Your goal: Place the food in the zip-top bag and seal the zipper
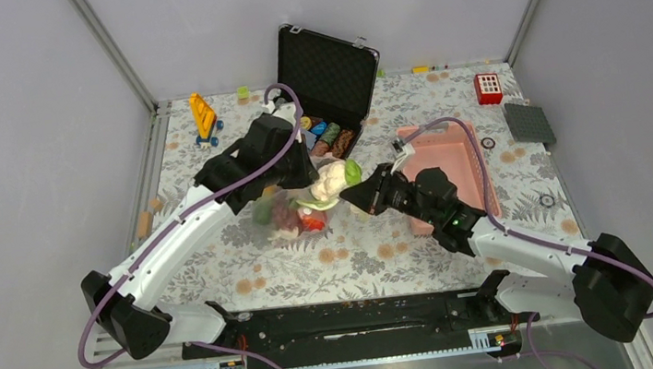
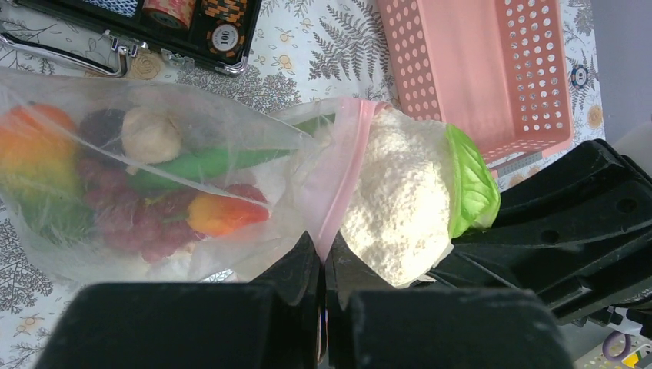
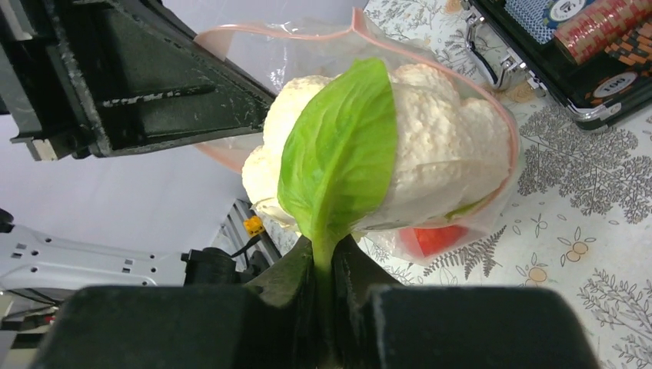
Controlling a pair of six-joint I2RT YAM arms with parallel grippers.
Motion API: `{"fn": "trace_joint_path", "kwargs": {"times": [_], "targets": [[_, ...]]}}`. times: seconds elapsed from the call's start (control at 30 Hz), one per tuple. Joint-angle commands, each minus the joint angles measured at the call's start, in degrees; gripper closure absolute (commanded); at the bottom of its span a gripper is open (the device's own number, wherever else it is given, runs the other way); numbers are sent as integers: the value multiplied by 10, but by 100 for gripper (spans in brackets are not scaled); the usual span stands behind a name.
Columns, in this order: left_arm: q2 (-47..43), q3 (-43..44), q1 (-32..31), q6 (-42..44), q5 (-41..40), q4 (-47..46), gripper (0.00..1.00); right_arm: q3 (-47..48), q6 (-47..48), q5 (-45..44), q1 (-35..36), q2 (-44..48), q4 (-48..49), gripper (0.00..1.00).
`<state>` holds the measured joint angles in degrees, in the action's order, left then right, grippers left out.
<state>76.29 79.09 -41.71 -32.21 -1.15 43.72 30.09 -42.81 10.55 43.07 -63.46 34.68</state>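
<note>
Grey walls around a flower-printed counter (image 1: 386, 252). From above, hard to make out the zip-top bag (image 1: 284, 210) at mid-counter: largely hidden beneath the left arm (image 1: 214, 207), contents only a blur of colour. Clearer from the left wrist: mango (image 2: 31, 154), long green vegetable (image 2: 207, 163), grapes (image 2: 115, 215) and red-orange fruit (image 2: 223, 214) inside, dimmed by cloudy plastic. Left end effector (image 2: 323, 265) clamped tight on the zipper (image 2: 342, 169) at the bag's mouth, its body cut off by the lower edge. White cauliflower piece (image 2: 400, 204) lodged partly inside the mouth, green leaf (image 3: 338, 154) facing outward. Plain only from the right wrist: right end effector (image 3: 327, 265) pinching the leaf's stem, jaws nearly together. Pink basket (image 2: 538, 77) just beyond the cauliflower, cropped at the frame top. Open black case (image 1: 328, 64) of poker chips (image 2: 223, 34) behind the bag, cropped in both wrist views.
</note>
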Motion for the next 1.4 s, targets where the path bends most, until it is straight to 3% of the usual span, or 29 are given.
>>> {"fn": "trace_joint_path", "kwargs": {"times": [0.0,0.33,0.53,0.67,0.93,1.37], "targets": [[-1,12,-8,-8,14,14,94,34,-43,-53,-4,13,40,100],[15,49,-51,-28,-119,95,64,96,-15,-159,43,-15,-19,100],[-23,18,-51,-59,-215,105,52,99,-9,-150,44,-15,-28,100],[-32,13,-50,-61,-239,99,51,103,-6,-150,44,-20,-36,100],[-31,-7,-30,-40,-219,38,51,116,-3,-127,44,-33,-46,100],[-14,-51,1,80,-72,-131,49,108,18,-163,43,-20,-84,100]]}}
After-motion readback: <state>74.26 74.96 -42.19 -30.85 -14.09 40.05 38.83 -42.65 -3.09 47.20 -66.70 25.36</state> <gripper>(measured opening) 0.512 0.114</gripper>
